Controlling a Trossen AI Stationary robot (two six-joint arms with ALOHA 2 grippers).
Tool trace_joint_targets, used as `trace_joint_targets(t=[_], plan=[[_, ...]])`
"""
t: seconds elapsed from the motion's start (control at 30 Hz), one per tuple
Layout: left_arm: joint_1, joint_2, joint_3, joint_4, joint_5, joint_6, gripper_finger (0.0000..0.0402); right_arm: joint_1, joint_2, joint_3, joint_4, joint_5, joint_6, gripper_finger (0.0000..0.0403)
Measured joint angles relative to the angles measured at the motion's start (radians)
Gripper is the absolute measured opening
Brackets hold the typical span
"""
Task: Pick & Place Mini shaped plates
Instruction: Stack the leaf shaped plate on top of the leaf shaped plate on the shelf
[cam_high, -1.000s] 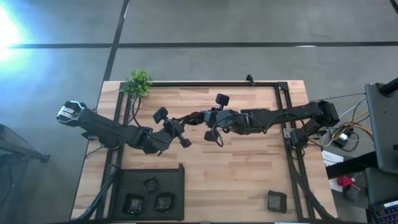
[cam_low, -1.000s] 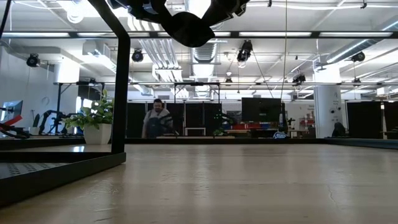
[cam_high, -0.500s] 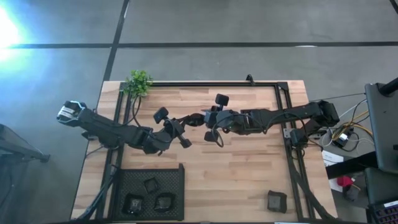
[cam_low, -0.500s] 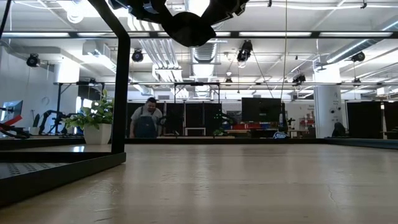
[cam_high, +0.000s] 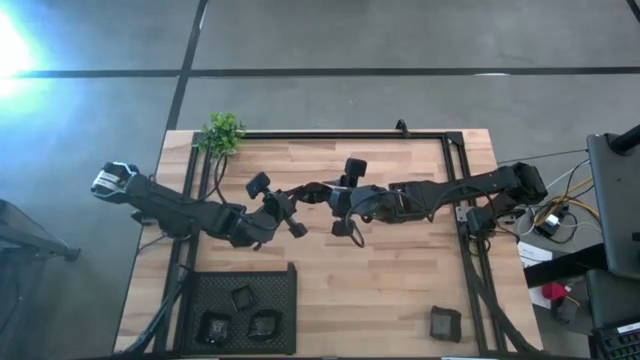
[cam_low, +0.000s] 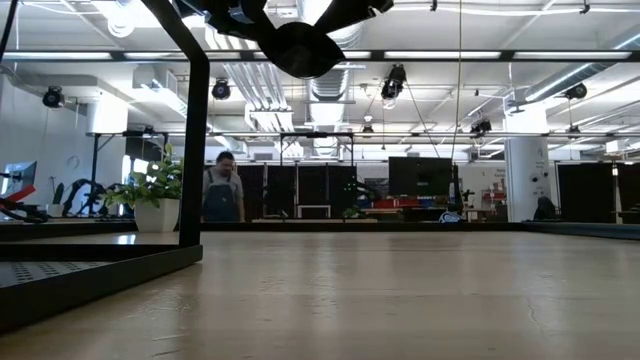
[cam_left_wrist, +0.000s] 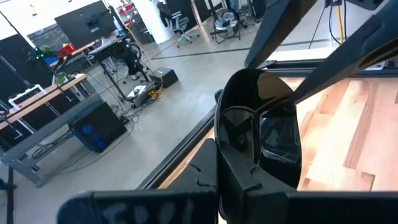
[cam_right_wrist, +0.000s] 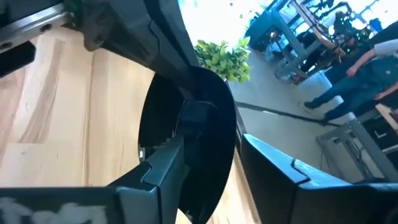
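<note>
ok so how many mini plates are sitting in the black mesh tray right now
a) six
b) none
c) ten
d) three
d, since the high view shows three mini plates lying in the black mesh tray at the table's near left corner, one toward its middle and two along its near edge.

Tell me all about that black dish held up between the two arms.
It is a small, glossy black dish, rounded, with a raised rim that mirrors the room. It hangs in mid-air over the wooden table, clamped at its edge by the left pincer. The right pincer stands open around it.
</note>
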Motion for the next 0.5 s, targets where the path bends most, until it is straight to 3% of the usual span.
trace_joint_targets(t=[0.33, 0.5], plan=[[0.000, -0.015, 0.016, -0.119, 0.026, -0.075, 0.0000, 0.032, -0.007, 0.085, -0.013, 0.003, -0.025, 0.0162], [-0.003, -0.057, 0.016, -0.215, 0.092, -0.164, 0.0000, 0.058, -0.011, 0.124, -0.019, 0.002, -0.024, 0.0162]])
